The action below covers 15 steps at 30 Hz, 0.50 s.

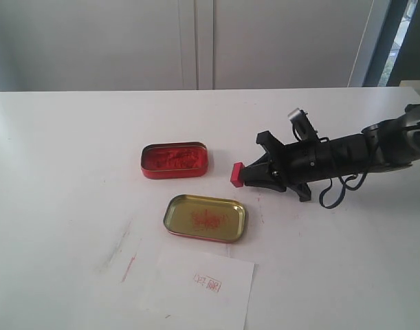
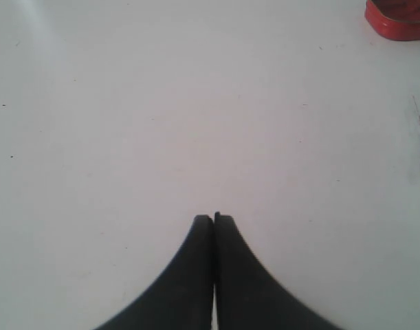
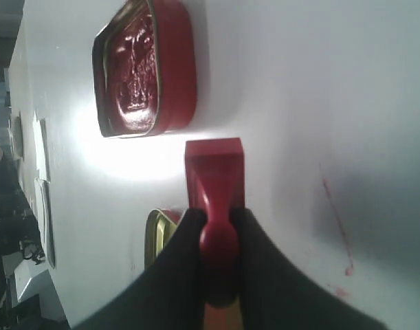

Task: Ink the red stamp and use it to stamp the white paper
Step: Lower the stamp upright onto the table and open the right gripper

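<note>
We are reading a clock face with twelve where the fingers are pointing. The right gripper (image 3: pixel 216 216) is clamping the rounded handle of the red stamp (image 3: pixel 214 172) between its two dark fingers (image 3: pixel 174 269), and the rectangular block base is sticking out toward twelve. At about eleven, beyond the base and apart from it, the red rectangular tin (image 3: pixel 177 69) is lying open on the white table (image 3: pixel 319 82), with dark red ink paste (image 3: pixel 134 62) filling it. At nine, just beside one finger, the gold-lined lid (image 3: pixel 157 230) is peeking out, partly hidden. Toward three, a thin red streak (image 3: pixel 333 213) is marking the table. Glare is washing out the surface between tin and stamp.
</note>
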Available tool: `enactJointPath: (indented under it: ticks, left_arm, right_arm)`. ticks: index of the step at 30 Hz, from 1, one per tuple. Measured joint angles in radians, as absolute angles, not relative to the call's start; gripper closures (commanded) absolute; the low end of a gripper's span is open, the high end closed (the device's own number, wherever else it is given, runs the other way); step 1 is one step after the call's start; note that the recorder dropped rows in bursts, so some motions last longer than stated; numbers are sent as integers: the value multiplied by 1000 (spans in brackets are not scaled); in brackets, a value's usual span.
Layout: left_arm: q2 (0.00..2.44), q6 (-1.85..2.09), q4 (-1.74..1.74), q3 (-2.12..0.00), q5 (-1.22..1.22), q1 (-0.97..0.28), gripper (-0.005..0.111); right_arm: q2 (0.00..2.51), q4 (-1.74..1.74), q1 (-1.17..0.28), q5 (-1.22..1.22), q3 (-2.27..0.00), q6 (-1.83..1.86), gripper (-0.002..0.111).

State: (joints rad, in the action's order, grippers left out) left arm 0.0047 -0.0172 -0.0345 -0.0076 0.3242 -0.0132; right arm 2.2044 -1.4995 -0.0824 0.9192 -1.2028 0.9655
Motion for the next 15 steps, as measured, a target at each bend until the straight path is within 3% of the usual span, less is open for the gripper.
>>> enactJointPath:
  ticks: [15]
  left_arm:
    - [5,-17,-35,-8,324,-13,107]
  right_arm:
    - [2201,-1499,-82,875,-1203,895,80]
